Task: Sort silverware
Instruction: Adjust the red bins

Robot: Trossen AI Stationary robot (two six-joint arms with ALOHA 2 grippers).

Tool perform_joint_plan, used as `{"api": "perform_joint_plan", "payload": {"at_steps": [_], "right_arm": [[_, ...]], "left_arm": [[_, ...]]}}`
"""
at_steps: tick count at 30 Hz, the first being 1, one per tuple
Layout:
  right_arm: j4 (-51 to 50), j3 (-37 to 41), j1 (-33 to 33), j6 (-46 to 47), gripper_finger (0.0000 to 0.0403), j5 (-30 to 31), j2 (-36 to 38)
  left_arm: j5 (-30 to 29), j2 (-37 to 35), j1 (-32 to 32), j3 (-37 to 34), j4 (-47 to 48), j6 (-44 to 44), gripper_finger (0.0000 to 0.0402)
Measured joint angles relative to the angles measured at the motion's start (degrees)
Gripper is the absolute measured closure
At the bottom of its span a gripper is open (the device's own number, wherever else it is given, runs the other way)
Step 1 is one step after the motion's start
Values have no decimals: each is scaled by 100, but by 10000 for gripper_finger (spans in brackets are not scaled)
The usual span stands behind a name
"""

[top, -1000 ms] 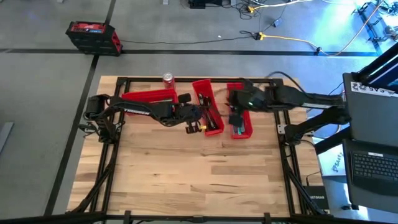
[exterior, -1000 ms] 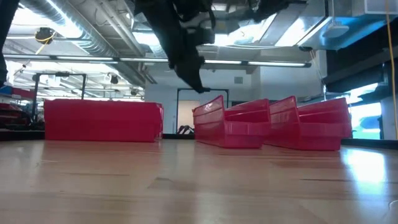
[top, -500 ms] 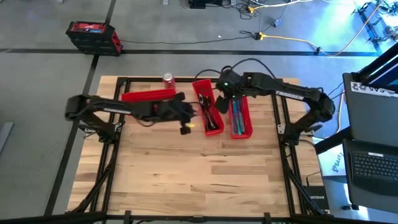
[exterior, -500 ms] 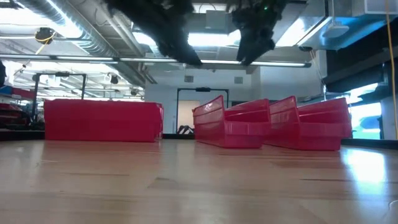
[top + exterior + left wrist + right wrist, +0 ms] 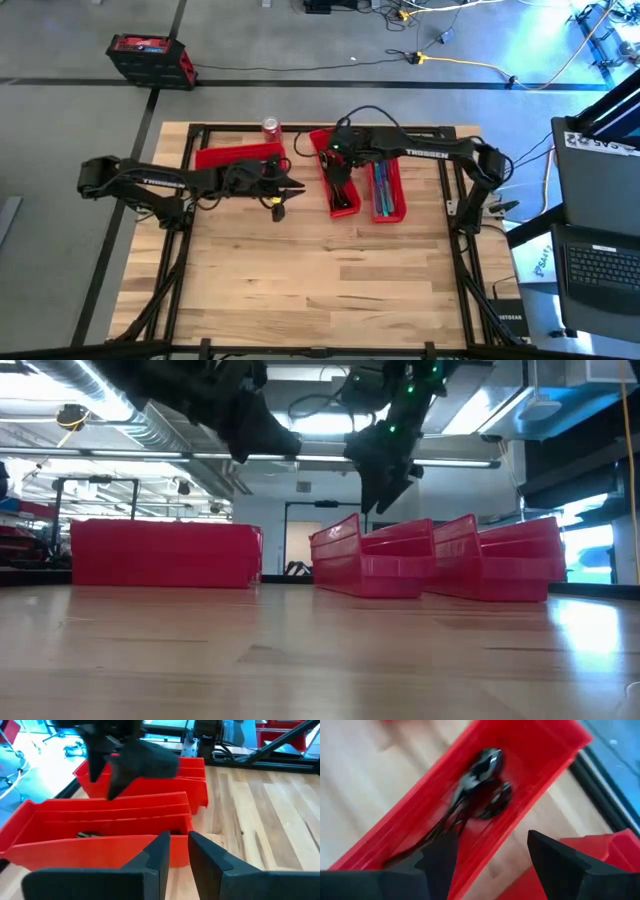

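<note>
Three long red bins stand at the table's far side: a left bin (image 5: 240, 155), a middle bin (image 5: 322, 150) and a right bin (image 5: 398, 190). Dark spoons (image 5: 485, 775) lie on the middle bin's floor (image 5: 340, 192). Teal silverware (image 5: 380, 185) lies in the right bin. My right gripper (image 5: 492, 865) hangs open above the middle bin's far half (image 5: 340, 162), fingers slanting down, nothing between them. My left gripper (image 5: 179, 847) hovers just left of the middle bin (image 5: 285, 188). It points nearly level at the bin's wall (image 5: 100, 845), fingers all but together and empty.
A red soda can (image 5: 270, 126) stands at the far edge beside the left bin. The wooden table (image 5: 320, 270) stretches bare toward its near edge. Black frame rails (image 5: 455, 220) run along both sides.
My right gripper has gone from over the right bin toward the table's left and down, and now hangs over the middle bin. My left gripper has drawn back from the middle bin toward the table's left and tipped up to nearly level.
</note>
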State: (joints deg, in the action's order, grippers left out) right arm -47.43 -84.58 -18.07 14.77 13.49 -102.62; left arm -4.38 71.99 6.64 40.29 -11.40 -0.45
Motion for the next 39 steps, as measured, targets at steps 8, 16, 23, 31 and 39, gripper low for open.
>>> {"api": "perform_joint_plan", "payload": {"at_steps": [8, 16, 23, 31, 39], "right_arm": [[94, 0, -203, 707, 178, 451, -54], [135, 0, -222, 1343, 218, 456, -57], [255, 0, -176, 1503, 224, 341, -168], [304, -2, -178, 1637, 224, 452, -501], [423, -2, -178, 1798, 227, 387, -834]], "left_arm": [[2, 11, -165, -2, 69, -43, 346], [0, 12, -180, -2, 98, 10, 346], [2, 12, -181, -2, 497, 137, 346], [105, 12, -218, -2, 482, 214, 346], [105, 12, -217, -2, 534, 259, 346]]}}
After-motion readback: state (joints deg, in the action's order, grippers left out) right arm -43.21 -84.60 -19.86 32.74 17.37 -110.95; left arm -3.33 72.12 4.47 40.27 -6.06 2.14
